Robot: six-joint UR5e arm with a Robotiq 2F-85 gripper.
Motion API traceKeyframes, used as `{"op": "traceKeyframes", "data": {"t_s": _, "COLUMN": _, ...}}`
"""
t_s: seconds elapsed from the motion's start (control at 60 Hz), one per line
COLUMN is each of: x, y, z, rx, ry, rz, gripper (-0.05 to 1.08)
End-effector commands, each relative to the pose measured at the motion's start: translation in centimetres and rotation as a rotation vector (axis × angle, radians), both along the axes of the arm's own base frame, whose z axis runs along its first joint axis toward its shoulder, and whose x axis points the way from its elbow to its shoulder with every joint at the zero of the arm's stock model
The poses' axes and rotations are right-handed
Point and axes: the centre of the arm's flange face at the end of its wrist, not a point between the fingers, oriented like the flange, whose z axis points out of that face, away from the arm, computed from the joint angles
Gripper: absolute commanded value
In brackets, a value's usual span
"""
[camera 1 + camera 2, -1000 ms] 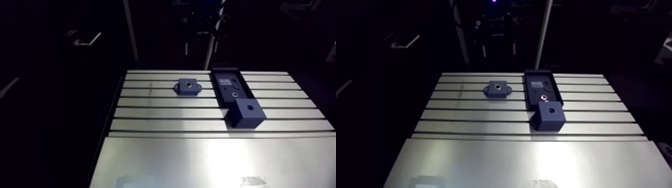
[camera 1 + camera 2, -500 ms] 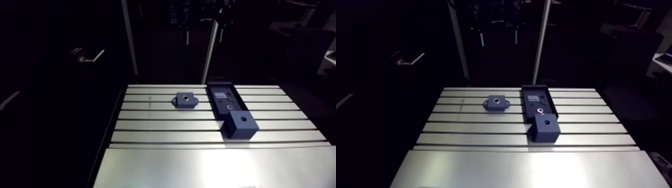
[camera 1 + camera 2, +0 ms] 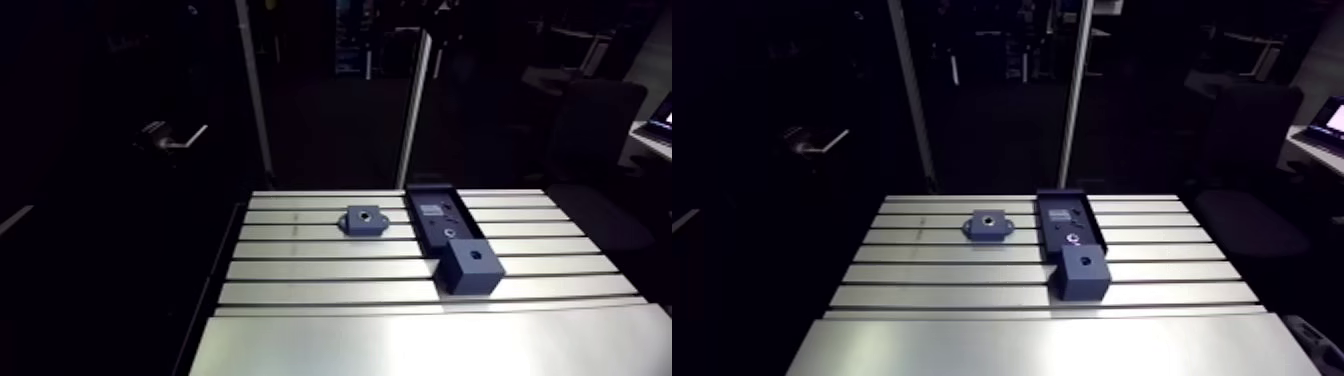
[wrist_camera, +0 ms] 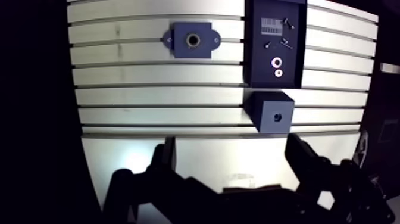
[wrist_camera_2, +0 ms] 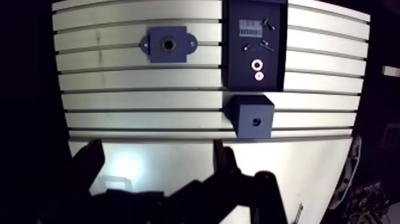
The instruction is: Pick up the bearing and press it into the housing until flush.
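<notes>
In the wrist view my gripper (image 4: 231,144) hangs high above the table's smooth front plate, its two dark fingers (image 4: 165,158) wide open with nothing between them. Ahead of it lies a dark tray (image 4: 261,74) holding a white ring, the bearing (image 4: 277,62), a smaller ring just beside it, a label and a few small screws. A flat blue flanged housing (image 4: 192,40) with a round bore sits beside the tray on the slotted table. A blue block (image 4: 271,112) with a small hole stands against the tray's near end. The arm view shows neither wrist nor gripper.
The slotted aluminium table (image 3: 300,250) carries the parts in its far half. A smooth metal plate (image 3: 420,340) covers the near part. Dark drop-offs border the table on both sides, and an upright post (image 3: 415,110) rises behind the far edge.
The arm view's whole picture has shifted: the table sits lower and smaller, so the camera has moved. The housing, tray and block keep their places on the table.
</notes>
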Motion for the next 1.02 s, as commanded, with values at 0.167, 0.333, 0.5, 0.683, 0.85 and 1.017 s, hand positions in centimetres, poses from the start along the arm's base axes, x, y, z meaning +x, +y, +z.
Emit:
{"op": "traceKeyframes", "data": {"t_s": 0.167, "x": 1.9, "y": 0.1, "z": 1.7, "rx": 0.001, "ry": 0.008, "rz": 0.0, "gripper": 0.01}}
{"op": "traceKeyframes", "data": {"t_s": 0.333, "x": 2.4, "y": 0.2, "z": 2.1, "rx": 0.004, "ry": 0.013, "rz": 0.001, "gripper": 0.01}}
{"op": "traceKeyframes", "data": {"t_s": 0.5, "x": 2.4, "y": 0.1, "z": 2.0, "rx": 0.002, "ry": 0.01, "rz": 0.003, "gripper": 0.01}}
{"op": "traceKeyframes", "data": {"t_s": 0.683, "x": 2.4, "y": -0.1, "z": 2.0, "rx": -0.006, "ry": 0.013, "rz": 0.002, "gripper": 0.01}}
{"op": "traceKeyframes", "data": {"t_s": 0.85, "x": 2.4, "y": -0.3, "z": 2.0, "rx": -0.006, "ry": 0.014, "rz": 0.006, "gripper": 0.01}}
{"op": "traceKeyframes", "data": {"t_s": 1.017, "x": 2.4, "y": -0.6, "z": 1.9, "rx": -0.007, "ry": 0.012, "rz": 0.01, "gripper": 0.01}}
